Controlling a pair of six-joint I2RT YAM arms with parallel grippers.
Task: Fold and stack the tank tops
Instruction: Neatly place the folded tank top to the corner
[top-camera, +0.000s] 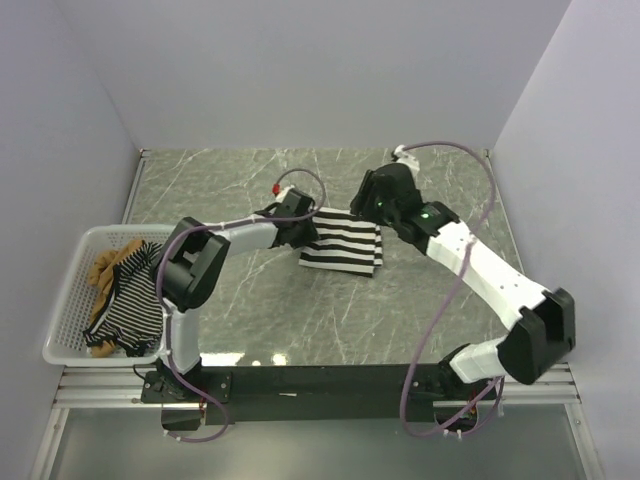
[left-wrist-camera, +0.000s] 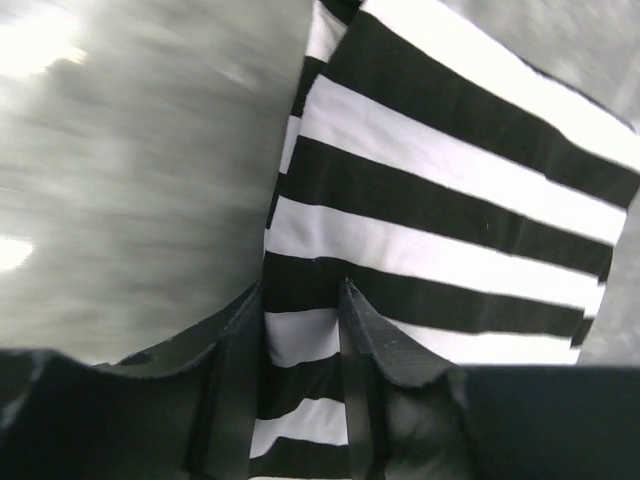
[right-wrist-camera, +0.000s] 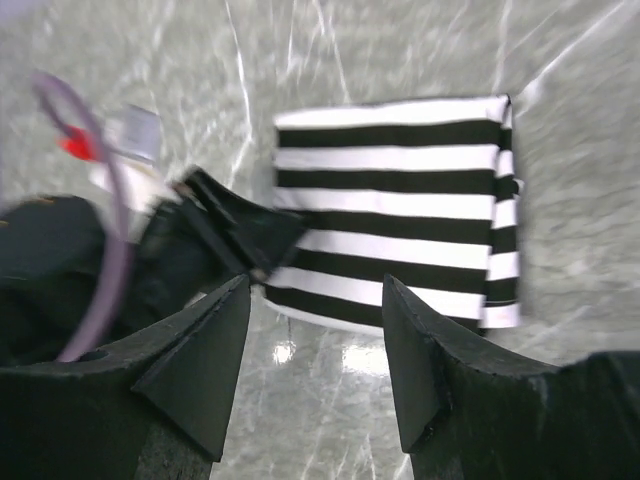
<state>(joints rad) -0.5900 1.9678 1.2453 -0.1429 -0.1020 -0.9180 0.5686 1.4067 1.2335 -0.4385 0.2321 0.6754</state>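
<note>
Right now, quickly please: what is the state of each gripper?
Left gripper: straddles the edge of the wide-striped tank top; whether it grips cannot be told.
Right gripper: open, holding nothing.

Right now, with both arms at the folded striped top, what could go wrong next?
The left end effector straddles the edge of the wide-striped top; closing there may catch only some layers and pull the fold open. The right end effector hangs open close by, so the two could collide.
</note>
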